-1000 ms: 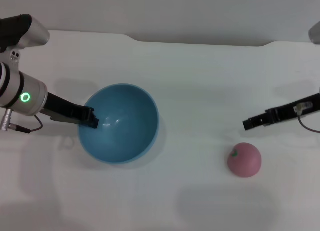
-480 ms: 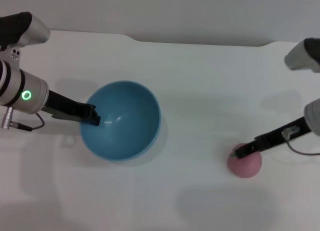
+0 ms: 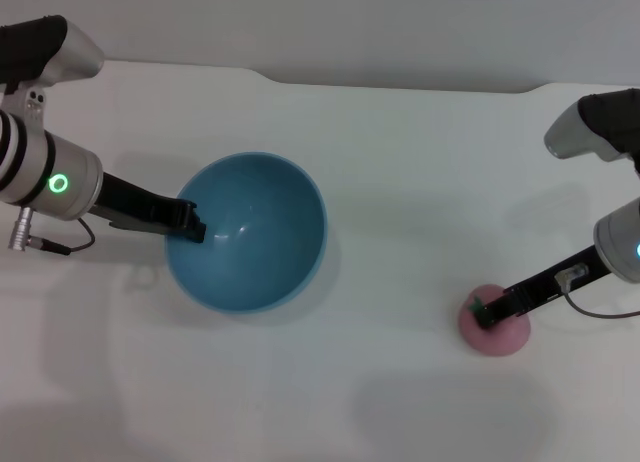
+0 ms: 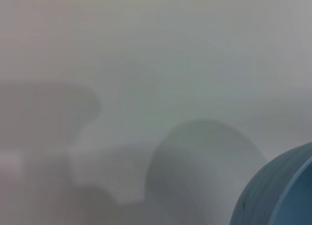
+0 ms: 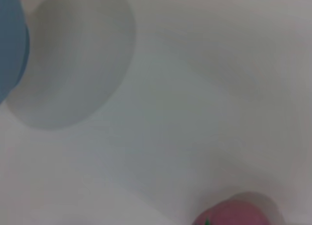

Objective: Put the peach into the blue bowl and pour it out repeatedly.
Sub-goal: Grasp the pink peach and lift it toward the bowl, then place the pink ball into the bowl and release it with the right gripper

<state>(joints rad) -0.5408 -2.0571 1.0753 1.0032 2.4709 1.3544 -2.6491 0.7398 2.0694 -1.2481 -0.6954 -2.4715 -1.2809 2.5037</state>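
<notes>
The blue bowl (image 3: 255,247) stands empty at the table's left-centre. My left gripper (image 3: 188,227) is shut on its left rim, one finger inside the bowl. The bowl's outer wall (image 4: 280,191) fills a corner of the left wrist view. The pink peach (image 3: 497,340) lies at the right, well apart from the bowl. The tip of my right gripper (image 3: 484,312) sits low on the peach's top, over the green stem mark. In the right wrist view the peach (image 5: 234,216) shows at the frame's edge and the bowl (image 5: 9,40) farther off.
The white table (image 3: 400,162) carries only the bowl and the peach. Its far edge runs along the back, with a stepped-in middle stretch. A cable hangs from each wrist.
My right gripper has dropped from beside and above the peach down onto its top. The bowl, held by my left gripper, has shifted slightly right and away.
</notes>
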